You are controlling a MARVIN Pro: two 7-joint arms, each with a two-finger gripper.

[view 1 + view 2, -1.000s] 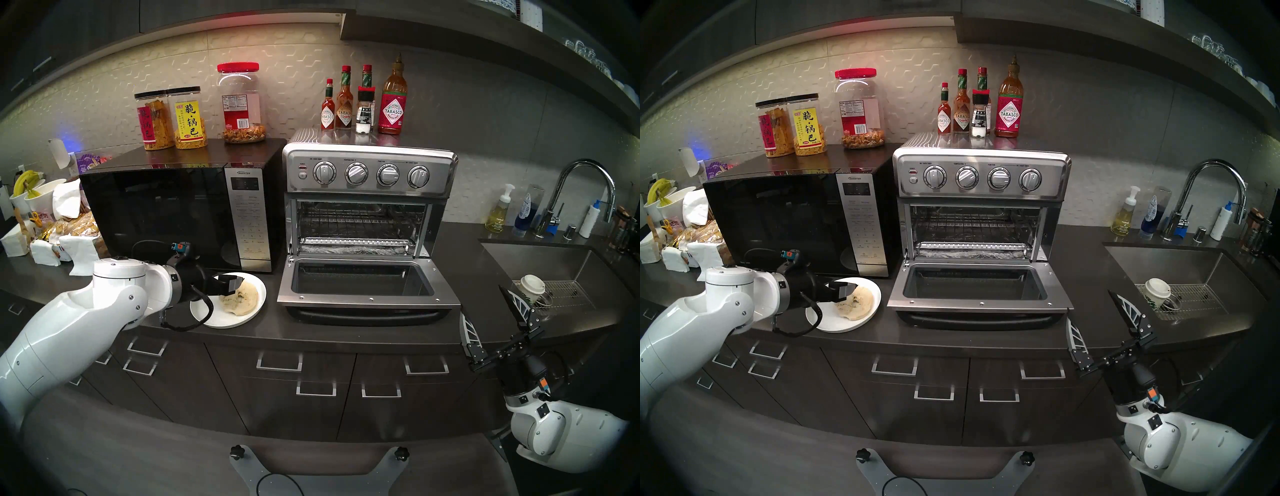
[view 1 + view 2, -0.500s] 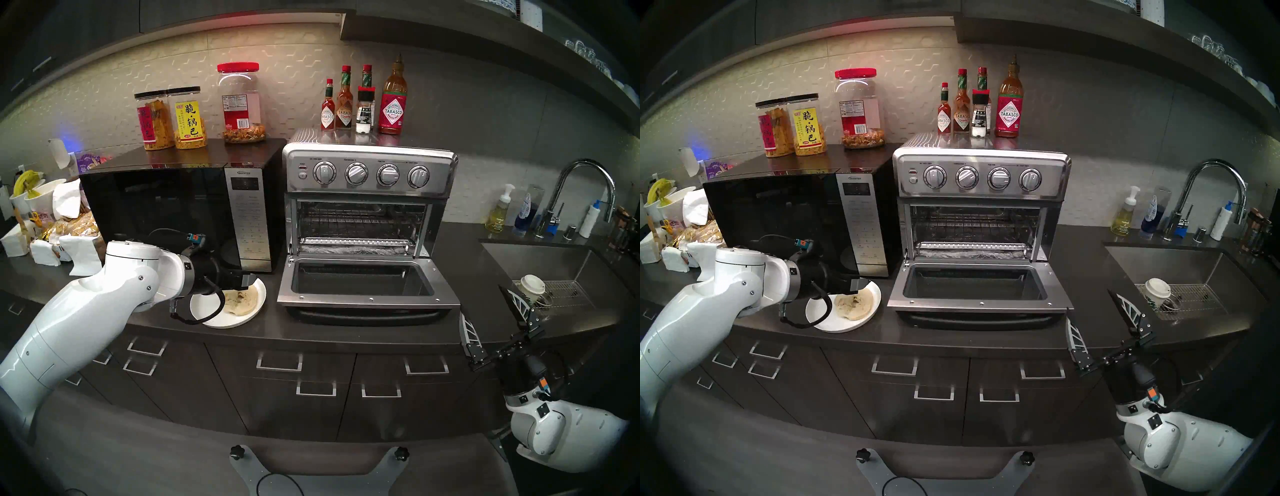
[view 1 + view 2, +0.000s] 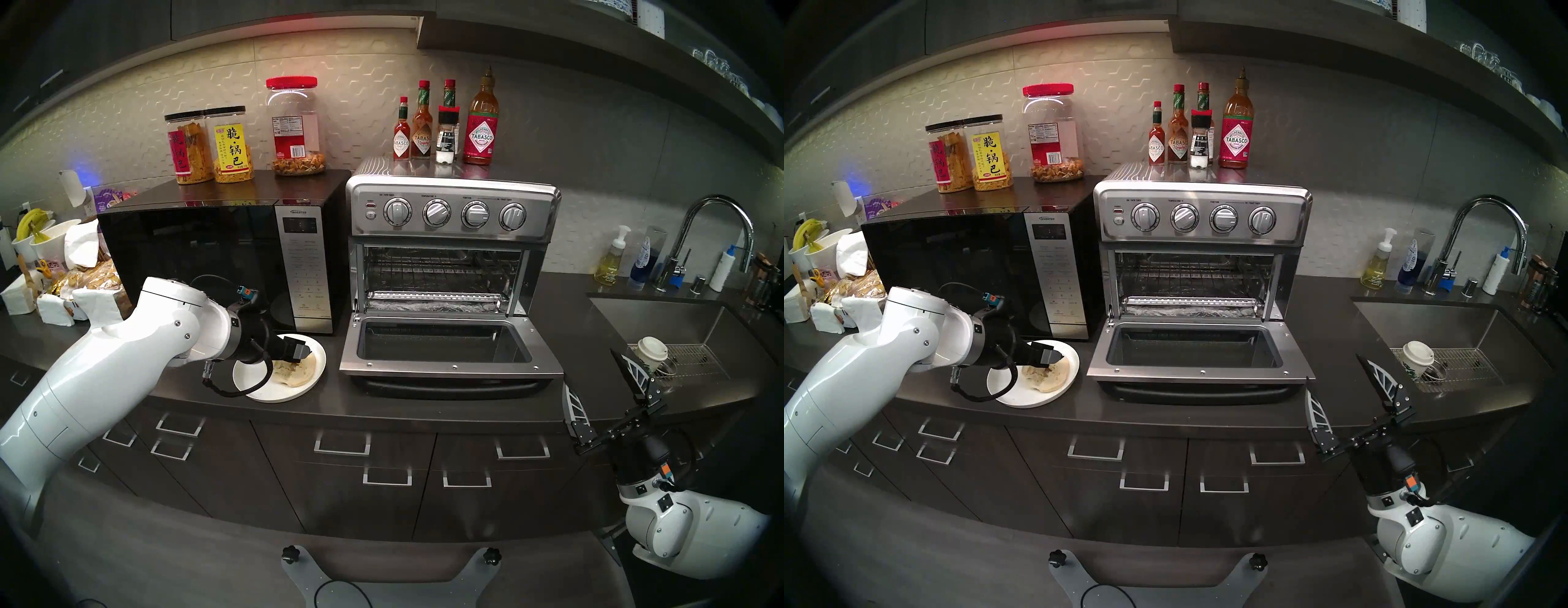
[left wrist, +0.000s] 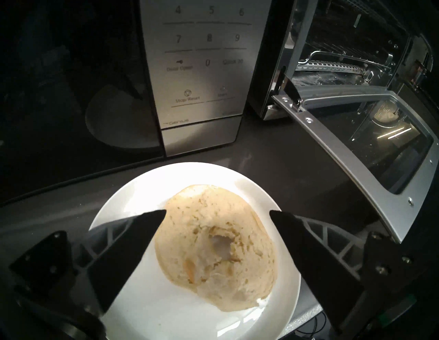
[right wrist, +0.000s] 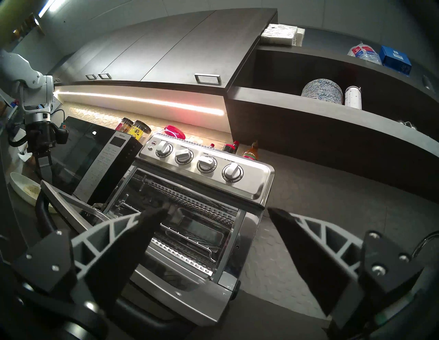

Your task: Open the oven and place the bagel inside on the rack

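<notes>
Hovering over the round white plate [image 4: 133, 315], the left end effector [image 4: 217, 212] has its two dark fingers spread wide, one on each side of the pale cream-and-tan sliced bagel [image 4: 213, 251] with the small centre hole, and grips nothing. The fingertips do not appear to touch the bagel. The bagel lies flat on the plate, toward the side nearer the boxy stainless-steel toaster oven [image 3: 452, 212] with four round knobs. The plate sits on the dark surface [image 3: 382, 407] just in front of the large black microwave [image 3: 191, 263] with a keypad, left of the oven.

The oven's glass drop-down door [image 3: 445, 346] lies fully open and roughly level, its bar handle toward the robot. Inside the cavity the thin silver wire rack [image 3: 441, 274] spans the width, bare, with a ridged metal strip [image 3: 435, 296] below it.

The right end effector [image 3: 602, 388] is held up off the front edge of the surface, well to the right of the oven, its fingers apart and empty.
</notes>
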